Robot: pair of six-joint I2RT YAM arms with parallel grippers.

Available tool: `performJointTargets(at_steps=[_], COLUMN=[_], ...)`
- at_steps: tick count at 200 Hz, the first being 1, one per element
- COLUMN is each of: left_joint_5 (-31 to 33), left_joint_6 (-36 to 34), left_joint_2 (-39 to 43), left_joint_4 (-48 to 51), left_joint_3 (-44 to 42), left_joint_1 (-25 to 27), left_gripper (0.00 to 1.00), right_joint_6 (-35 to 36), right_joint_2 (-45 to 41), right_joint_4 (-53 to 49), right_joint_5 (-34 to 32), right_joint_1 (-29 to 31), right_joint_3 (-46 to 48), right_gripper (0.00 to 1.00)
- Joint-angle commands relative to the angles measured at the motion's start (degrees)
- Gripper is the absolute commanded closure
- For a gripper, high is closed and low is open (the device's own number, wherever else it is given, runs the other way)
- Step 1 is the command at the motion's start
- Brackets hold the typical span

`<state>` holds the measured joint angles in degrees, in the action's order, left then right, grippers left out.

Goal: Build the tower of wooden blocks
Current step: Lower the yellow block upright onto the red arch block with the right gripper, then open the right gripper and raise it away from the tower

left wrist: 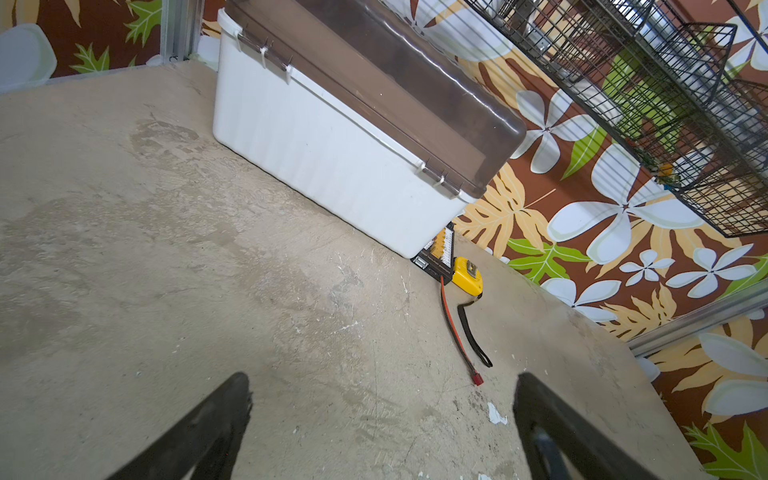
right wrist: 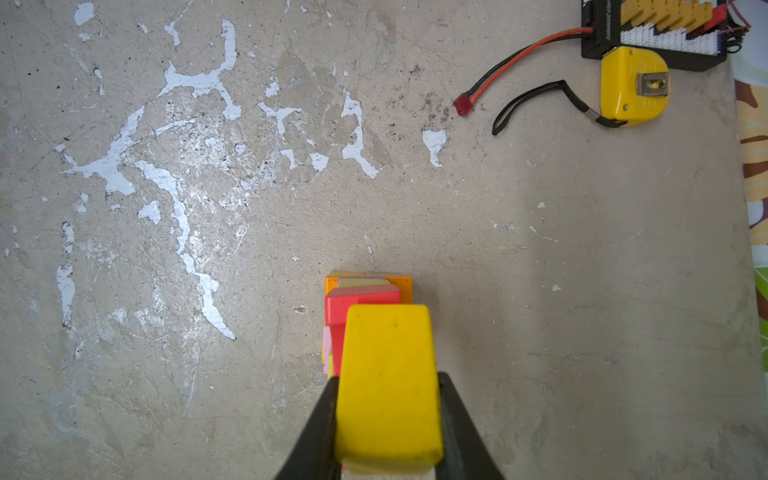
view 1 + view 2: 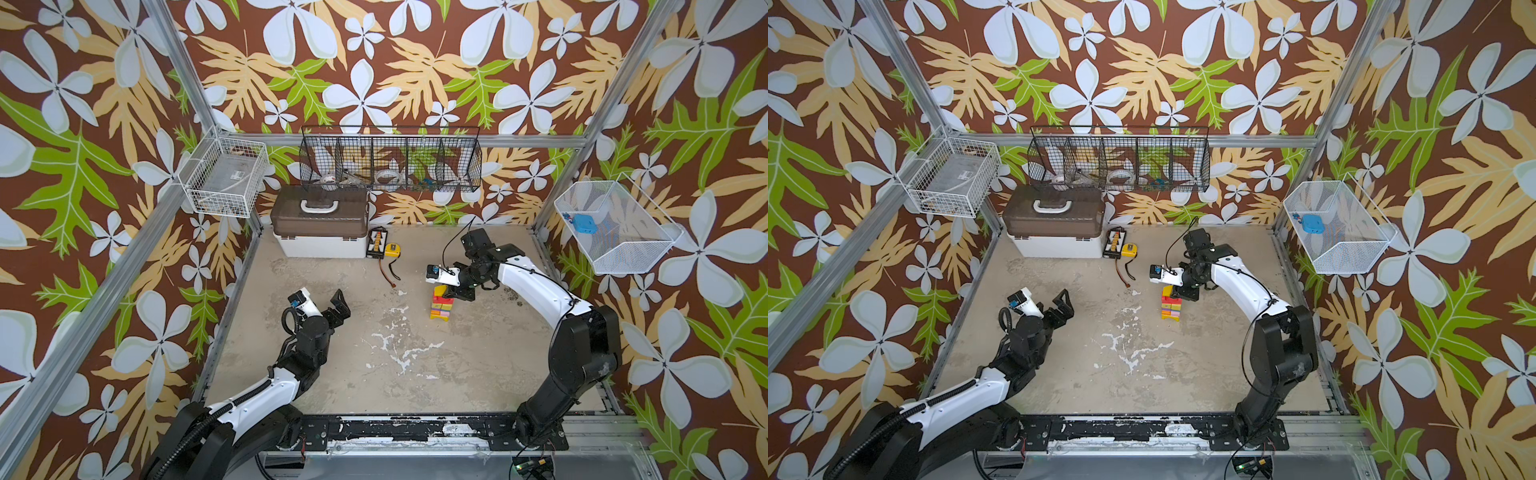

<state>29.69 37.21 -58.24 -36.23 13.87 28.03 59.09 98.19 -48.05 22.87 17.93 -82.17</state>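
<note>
The tower stands right of the table's middle in both top views, a narrow stack of yellow, pink, orange and red wood blocks. My right gripper is shut on a yellow block at the tower's top. Whether that block rests on the red block below it I cannot tell. Orange and pink edges of lower blocks peek out beneath in the right wrist view. My left gripper hovers open and empty over bare table at the left.
A white toolbox with a brown lid stands at the back left. Beside it lie a black connector board, a yellow tape measure and a red-black cable. Wire baskets hang on the walls.
</note>
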Motion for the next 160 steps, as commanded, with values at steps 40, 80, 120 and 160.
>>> performJointTargets(at_steps=[40,80,120,160], left_joint_5=[0.1,0.01,-0.05,0.01], left_joint_6=[-0.25,-0.3,-0.3,-0.13], left_joint_2=[-0.13,-0.13,-0.12,-0.21], left_joint_4=[-0.98,-0.88,-0.82,-0.77], left_joint_3=[0.46,0.46,0.46,0.54], left_joint_1=[-0.08,-0.08,-0.08,-0.08], left_gripper=[0.0,0.0,0.0,0.0], right_joint_6=[-0.12,-0.24,-0.69,-0.84], right_joint_2=[-1.18,-1.93,-1.78,-1.03], right_joint_4=[0.07,0.42,0.77,0.61], right_joint_5=[1.56,1.56,1.35,1.48], right_joint_1=[0.01,0.08,0.09,0.16], right_joint_3=[1.03,1.6,1.84,1.18], right_gripper=[0.72,0.71,0.67,0.66])
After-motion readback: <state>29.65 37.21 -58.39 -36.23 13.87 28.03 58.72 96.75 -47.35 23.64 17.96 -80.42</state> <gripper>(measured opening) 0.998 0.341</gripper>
